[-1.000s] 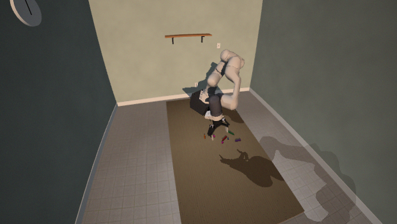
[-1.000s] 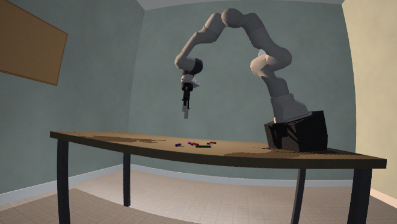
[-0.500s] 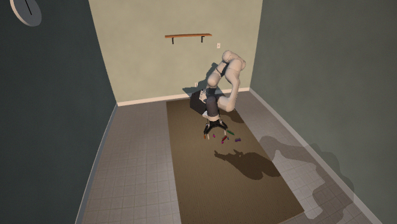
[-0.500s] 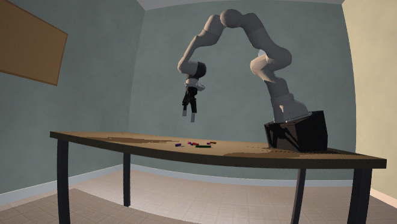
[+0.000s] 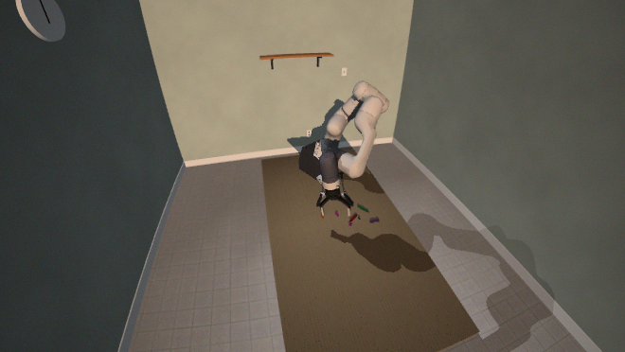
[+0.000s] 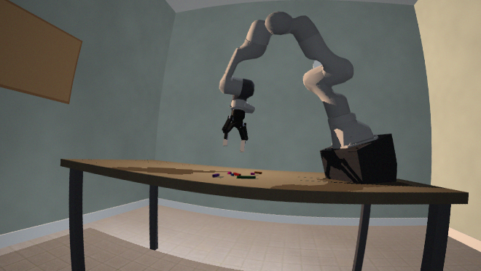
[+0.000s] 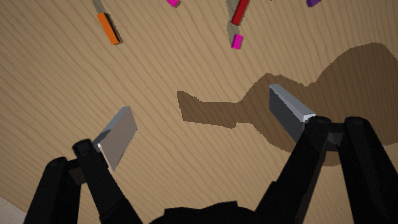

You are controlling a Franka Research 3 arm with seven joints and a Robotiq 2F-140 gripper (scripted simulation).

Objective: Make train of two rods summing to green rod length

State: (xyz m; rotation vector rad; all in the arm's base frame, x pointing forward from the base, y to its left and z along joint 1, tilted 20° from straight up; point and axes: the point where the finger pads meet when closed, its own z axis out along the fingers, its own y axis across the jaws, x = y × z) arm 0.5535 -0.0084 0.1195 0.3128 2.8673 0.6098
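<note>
Overhead, the black two-finger gripper (image 7: 202,121) hangs with jaws released and empty; the short orange rod (image 7: 108,28) lies beyond its left finger, lengthwise roughly near-to-far on the tabletop (image 7: 165,160).

Orange rod (image 7: 108,28), red rod (image 7: 240,11), striped brown table (image 7: 165,70).

The wooden tabletop (image 6: 175,174) is carrying the arm's black base (image 6: 379,160); green (image 6: 246,177), red (image 7: 240,12), orange (image 7: 108,28), purple (image 5: 374,220) and magenta (image 7: 236,41) rods are lying flat on it.
</note>
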